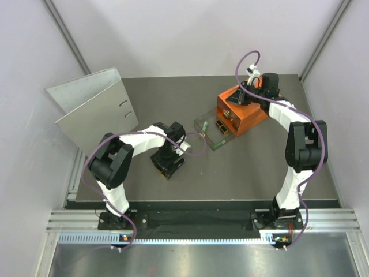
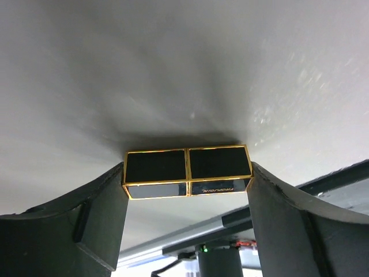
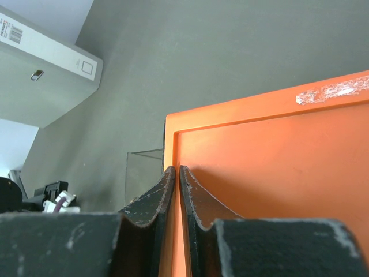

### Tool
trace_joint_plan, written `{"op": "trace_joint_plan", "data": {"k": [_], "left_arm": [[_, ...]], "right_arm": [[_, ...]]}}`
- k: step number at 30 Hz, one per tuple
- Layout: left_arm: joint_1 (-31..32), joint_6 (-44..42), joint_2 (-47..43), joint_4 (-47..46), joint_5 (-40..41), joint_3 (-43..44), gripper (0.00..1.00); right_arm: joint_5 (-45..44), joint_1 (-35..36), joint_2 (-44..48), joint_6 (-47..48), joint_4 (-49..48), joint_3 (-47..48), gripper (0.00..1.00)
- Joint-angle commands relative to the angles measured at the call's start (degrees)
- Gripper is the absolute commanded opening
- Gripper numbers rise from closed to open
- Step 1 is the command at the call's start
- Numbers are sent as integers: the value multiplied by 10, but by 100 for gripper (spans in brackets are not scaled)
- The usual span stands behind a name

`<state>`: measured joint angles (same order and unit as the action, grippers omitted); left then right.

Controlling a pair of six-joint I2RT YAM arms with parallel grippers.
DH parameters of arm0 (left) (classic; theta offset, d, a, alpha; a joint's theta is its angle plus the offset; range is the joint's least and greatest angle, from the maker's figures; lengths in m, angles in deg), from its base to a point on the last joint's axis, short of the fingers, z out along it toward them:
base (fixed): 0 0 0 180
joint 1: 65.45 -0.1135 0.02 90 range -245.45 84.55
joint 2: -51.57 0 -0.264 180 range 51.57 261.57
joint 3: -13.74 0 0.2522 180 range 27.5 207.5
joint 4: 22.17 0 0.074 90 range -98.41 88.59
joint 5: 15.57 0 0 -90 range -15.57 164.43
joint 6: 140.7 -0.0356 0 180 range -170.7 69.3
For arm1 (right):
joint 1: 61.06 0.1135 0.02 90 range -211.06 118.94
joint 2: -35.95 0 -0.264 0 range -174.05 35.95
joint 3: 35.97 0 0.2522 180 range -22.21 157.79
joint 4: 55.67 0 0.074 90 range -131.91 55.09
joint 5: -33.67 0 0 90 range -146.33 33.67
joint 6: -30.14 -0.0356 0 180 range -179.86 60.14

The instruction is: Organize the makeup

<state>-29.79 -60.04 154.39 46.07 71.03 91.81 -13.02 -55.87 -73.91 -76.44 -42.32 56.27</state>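
The top camera sits high above and behind the arms and looks steeply down, far enough to hold the whole table (image 1: 242, 173), the binder (image 1: 92, 109) and the orange box (image 1: 245, 112). The left wrist camera is low and very near, looking between the left fingers (image 2: 86, 231) at the palette (image 2: 187, 171). The right wrist camera looks past the right fingers (image 3: 147, 202), close over the box top, toward the binder. Box and binder appear also in the top view.
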Motion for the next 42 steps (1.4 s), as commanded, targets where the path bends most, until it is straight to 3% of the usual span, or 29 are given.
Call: {"op": "trace_joint_plan", "data": {"k": [1, 9, 16, 26, 31, 32, 34, 39, 42], "left_arm": [[-2, -14, 6, -3, 0, 73, 8], [-2, -23, 40, 54, -14, 258, 4], [2, -7, 115, 31, -88, 450, 3], [55, 25, 204, -57, -97, 539, 5], [81, 32, 236, -109, -92, 542, 15], [85, 33, 241, -116, -83, 544, 23], [92, 26, 251, -117, -73, 547, 26], [101, 16, 258, -119, -41, 540, 52], [102, 13, 258, -124, -26, 535, 58]], "right_arm": [[-87, 6, -93, 50, 218, -68, 10], [-85, 6, -94, 49, 216, -68, 10], [-85, 6, -95, 47, 215, -67, 10], [-84, 6, -94, 46, 214, -68, 10], [-84, 6, -94, 48, 215, -69, 10], [-84, 6, -94, 47, 217, -68, 10], [-83, 6, -93, 48, 216, -71, 10], [-84, 6, -91, 48, 215, -75, 10], [-84, 7, -89, 48, 214, -75, 10]]}}
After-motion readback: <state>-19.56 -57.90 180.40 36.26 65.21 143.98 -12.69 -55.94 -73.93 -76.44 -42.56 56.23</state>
